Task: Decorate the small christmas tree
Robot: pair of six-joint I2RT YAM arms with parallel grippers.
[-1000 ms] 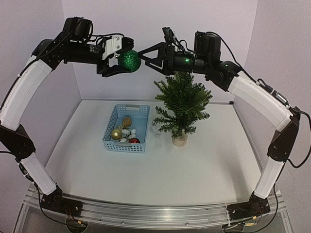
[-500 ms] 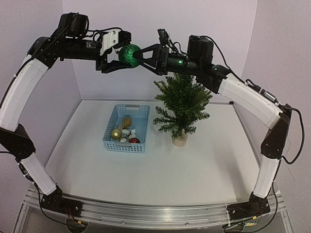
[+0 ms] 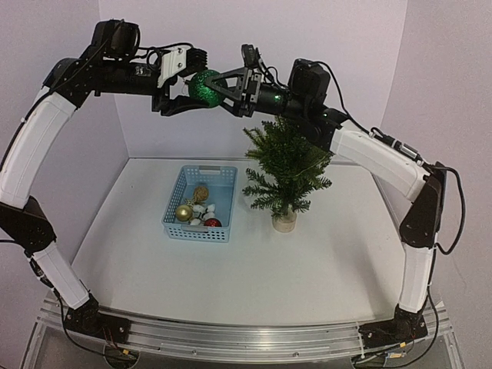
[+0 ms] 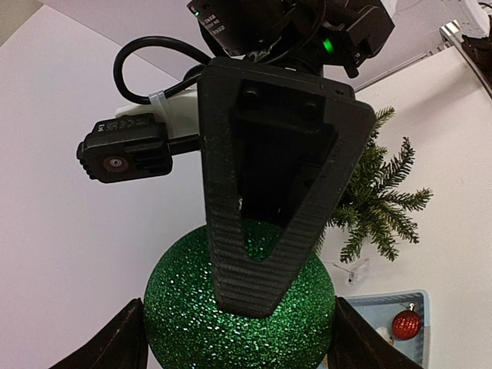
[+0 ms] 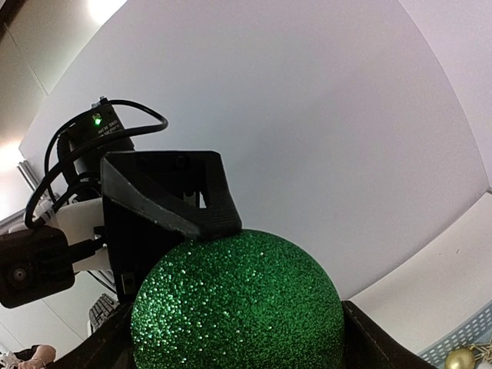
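Observation:
A green glitter ball hangs high above the table, left of the top of the small christmas tree. My left gripper is shut on the green ball, with a finger at each side. My right gripper is open with its jaws set around the same ball, close to its sides. One right finger lies across the ball's top in the left wrist view. One left finger rests on the ball in the right wrist view. The tree stands on its pale round base.
A light blue basket left of the tree holds a gold ball, a red ball, a pinecone and white pieces. A small clear clip lies between basket and tree. Lilac walls close the back and sides.
My right gripper has moved left, from beside the green ball to around it. My left gripper rose slightly with the ball, then held still.

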